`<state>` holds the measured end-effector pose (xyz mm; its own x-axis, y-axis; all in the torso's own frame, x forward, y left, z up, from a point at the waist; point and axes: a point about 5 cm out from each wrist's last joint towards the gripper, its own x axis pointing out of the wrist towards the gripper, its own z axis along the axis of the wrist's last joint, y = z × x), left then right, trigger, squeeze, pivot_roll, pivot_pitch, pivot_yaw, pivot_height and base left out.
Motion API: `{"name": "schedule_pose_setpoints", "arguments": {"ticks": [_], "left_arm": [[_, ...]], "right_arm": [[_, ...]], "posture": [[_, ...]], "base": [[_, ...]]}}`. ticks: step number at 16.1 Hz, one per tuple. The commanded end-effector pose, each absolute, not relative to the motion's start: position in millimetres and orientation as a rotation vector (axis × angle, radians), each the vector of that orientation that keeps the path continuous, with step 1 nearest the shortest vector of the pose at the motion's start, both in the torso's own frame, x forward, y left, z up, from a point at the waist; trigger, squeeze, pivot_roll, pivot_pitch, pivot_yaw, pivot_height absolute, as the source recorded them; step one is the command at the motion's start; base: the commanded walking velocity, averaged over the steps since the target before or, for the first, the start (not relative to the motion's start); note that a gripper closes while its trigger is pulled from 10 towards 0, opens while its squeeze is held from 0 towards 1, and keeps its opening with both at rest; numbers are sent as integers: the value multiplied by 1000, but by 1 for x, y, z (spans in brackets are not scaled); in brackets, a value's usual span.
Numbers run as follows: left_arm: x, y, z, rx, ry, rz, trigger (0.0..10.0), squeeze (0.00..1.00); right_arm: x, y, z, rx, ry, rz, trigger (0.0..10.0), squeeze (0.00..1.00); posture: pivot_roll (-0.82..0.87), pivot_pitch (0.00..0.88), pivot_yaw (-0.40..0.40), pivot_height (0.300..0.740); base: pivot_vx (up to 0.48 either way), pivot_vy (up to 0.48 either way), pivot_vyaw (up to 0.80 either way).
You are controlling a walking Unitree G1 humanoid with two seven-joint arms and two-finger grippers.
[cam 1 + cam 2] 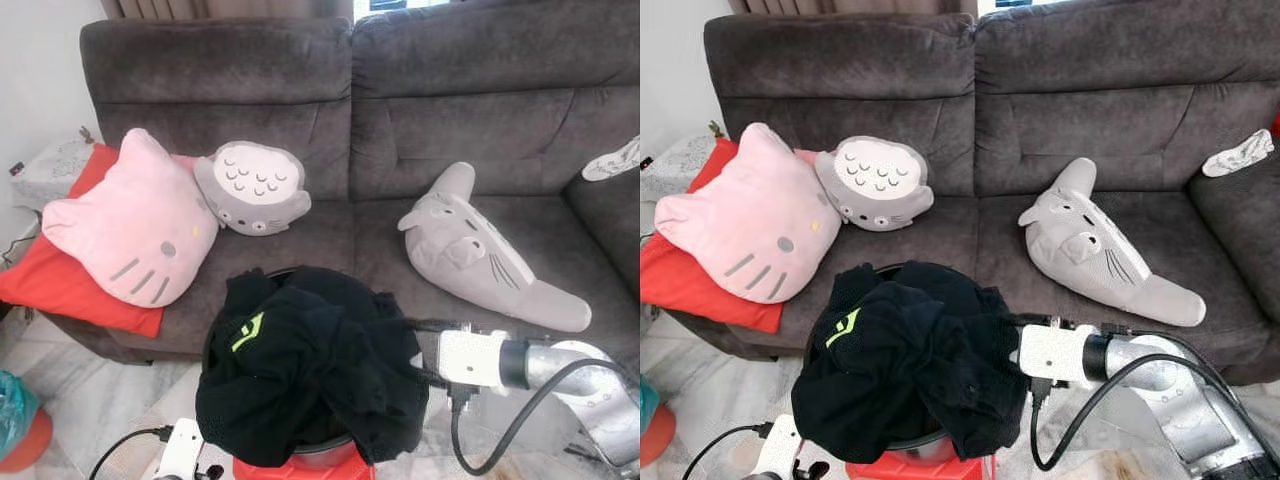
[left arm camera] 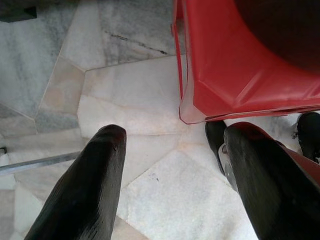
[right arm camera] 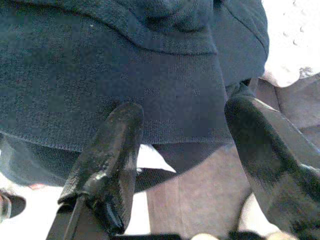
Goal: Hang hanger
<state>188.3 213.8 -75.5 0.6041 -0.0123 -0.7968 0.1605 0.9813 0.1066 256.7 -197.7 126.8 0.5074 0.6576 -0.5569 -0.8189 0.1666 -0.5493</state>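
The grey sofa (image 1: pixel 400 120) spans the background, carrying a pink cat cushion (image 1: pixel 135 225), a round grey plush (image 1: pixel 252 187) and a long grey plush (image 1: pixel 480 255). In front of it, a black garment pile (image 1: pixel 300 365) overflows a dark basket (image 1: pixel 910 447) that appears to sit on a red stool (image 2: pixel 240 60).

The right gripper (image 3: pixel 185 165) is at the pile's right edge, fingers spread apart and holding nothing, with one finger against the dark fabric. The left gripper (image 2: pixel 175 180) hangs low over the marble floor (image 2: pixel 125 115) beside the stool, fingers apart and empty.

No hanger can be identified; it may lie buried in the garments. Progress assessment: locating, grasping and hanging all remain outstanding.
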Motion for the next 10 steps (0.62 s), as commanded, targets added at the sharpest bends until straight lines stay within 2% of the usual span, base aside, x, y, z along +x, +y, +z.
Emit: {"name": "schedule_pose_setpoints", "arguments": {"ticks": [1, 3, 10], "left_arm": [[184, 219, -77, 166, 940, -80, 10000, 0], [184, 219, -77, 168, 942, -85, 10000, 0], [184, 218, -77, 169, 945, -94, 10000, 0]], "right_arm": [[261, -200, 133, -961, 190, 1031, 10000, 0], [273, -213, 144, -1010, 143, 888, 10000, 0], [260, -217, 141, -947, 198, 922, 10000, 0]], "posture": [[-106, 0, 118, 740], [-109, 0, 121, 740], [-114, 0, 123, 740]], "base": [[0, 0, 0], [0, 0, 0], [0, 0, 0]]}}
